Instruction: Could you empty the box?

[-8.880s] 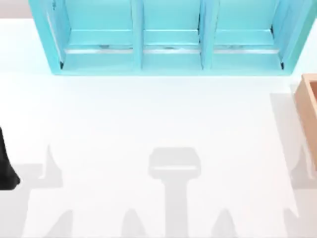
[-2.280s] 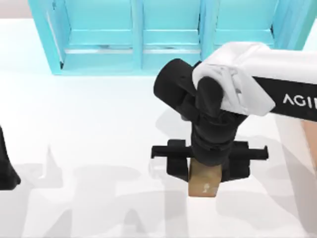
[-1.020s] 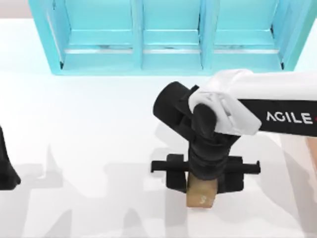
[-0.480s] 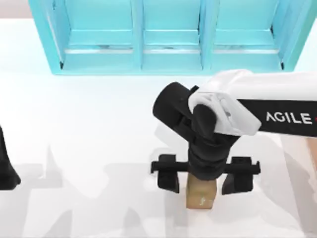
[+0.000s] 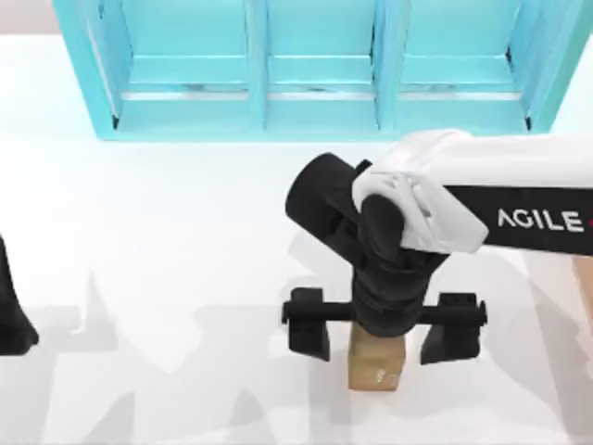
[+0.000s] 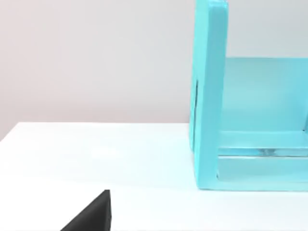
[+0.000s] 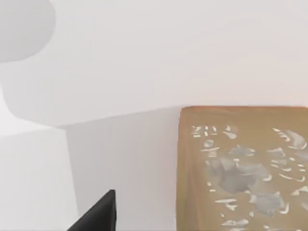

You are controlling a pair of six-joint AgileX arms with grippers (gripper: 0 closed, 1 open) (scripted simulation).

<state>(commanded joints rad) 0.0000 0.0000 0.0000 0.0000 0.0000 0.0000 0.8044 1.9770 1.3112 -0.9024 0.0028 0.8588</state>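
Observation:
A sliver of the light-brown box (image 5: pixel 587 287) shows at the table's right edge, behind my right arm. A small golden-brown cube (image 5: pixel 375 366) rests on the white table near the front centre. Right above it hangs my right gripper (image 5: pixel 380 336), open, with its black fingers (image 5: pixel 310 334) spread wide to either side and apart from the cube. In the right wrist view the cube's top (image 7: pixel 240 168) carries grey-white marks, and one fingertip (image 7: pixel 96 214) stands beside it. My left gripper (image 5: pixel 9 315) is parked at the left edge.
A turquoise three-bay shelf (image 5: pixel 315 74) spans the back of the table, and its end wall (image 6: pixel 209 96) appears in the left wrist view. White tabletop stretches between the left arm and the cube.
My right gripper was shut on the cube a second ago. Its fingers have since spread apart and let go, and the cube stays on the table. The left arm has not moved.

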